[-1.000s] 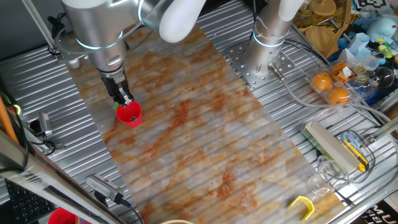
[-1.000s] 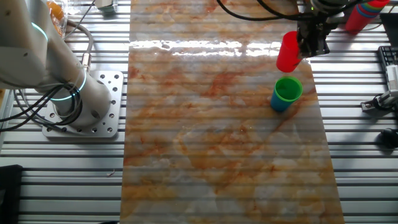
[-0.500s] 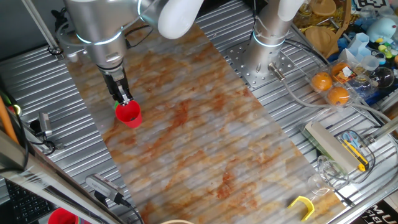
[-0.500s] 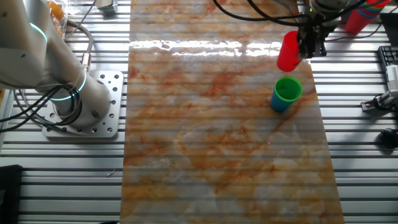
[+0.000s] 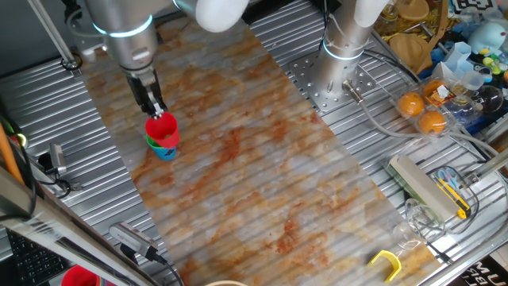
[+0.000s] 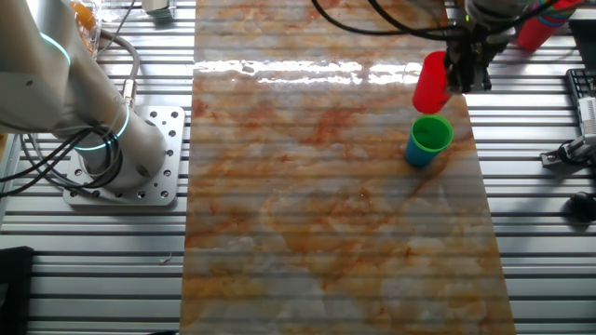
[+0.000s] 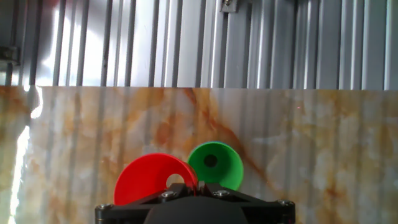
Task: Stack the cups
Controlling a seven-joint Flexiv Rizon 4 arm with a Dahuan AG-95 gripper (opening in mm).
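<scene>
My gripper (image 5: 157, 109) is shut on the rim of the red cup (image 5: 163, 127) and holds it in the air above the other two. The green cup (image 6: 431, 133) sits nested in the blue cup (image 6: 421, 154) on the marbled mat. In the other fixed view the red cup (image 6: 430, 82) hangs above and slightly behind the green one, held by my gripper (image 6: 456, 76). In the hand view the red cup (image 7: 149, 177) is at the left of my gripper (image 7: 200, 186) and the green cup (image 7: 216, 163) stands below, a little to the right.
The marbled mat (image 6: 326, 186) lies on a ribbed metal table (image 5: 71, 111). The arm's base (image 6: 121, 158) stands left of the mat. More red cups (image 6: 545, 23) stand off the mat. Oranges (image 5: 421, 111), clear cups and tools clutter the far side.
My gripper has lifted the red cup higher and shifted it slightly, so the green and blue stack now shows below it in one fixed view.
</scene>
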